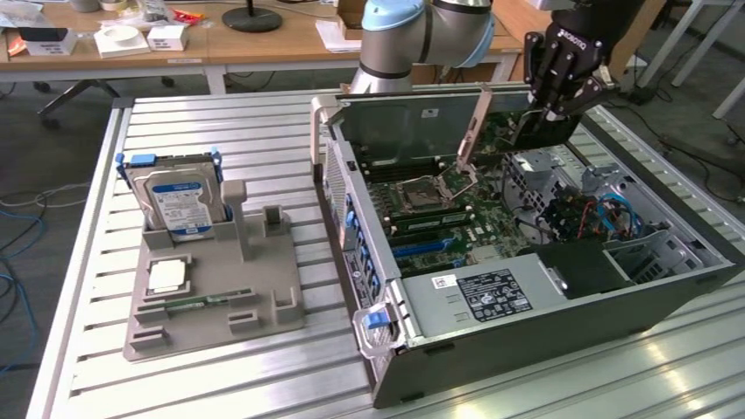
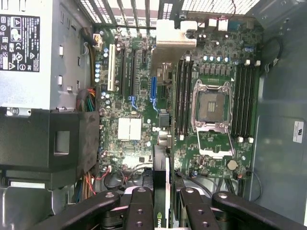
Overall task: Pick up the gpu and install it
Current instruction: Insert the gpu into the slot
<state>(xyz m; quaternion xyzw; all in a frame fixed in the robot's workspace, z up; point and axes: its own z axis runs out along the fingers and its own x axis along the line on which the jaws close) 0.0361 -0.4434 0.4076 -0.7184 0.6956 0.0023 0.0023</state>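
My gripper (image 1: 557, 98) hangs over the far right part of the open computer case (image 1: 652, 288), shut on the gpu (image 1: 543, 131). The gpu is a dark flat card that hangs below the fingers, well above the motherboard (image 1: 448, 205). In the wrist view the gpu (image 2: 160, 167) shows edge-on between the black fingers (image 2: 139, 208) of the gripper (image 2: 163, 203). It is above the board, in line with the row of expansion slots (image 2: 125, 67) and a blue slot (image 2: 153, 88).
The grey power supply (image 1: 489, 292) and a black shroud (image 1: 582, 262) fill the near end of the case. On the exterior view's left, a grey holder (image 1: 215, 323) carries a silver hard drive (image 1: 177, 202) and a green memory stick (image 1: 198, 303). Desks stand behind.
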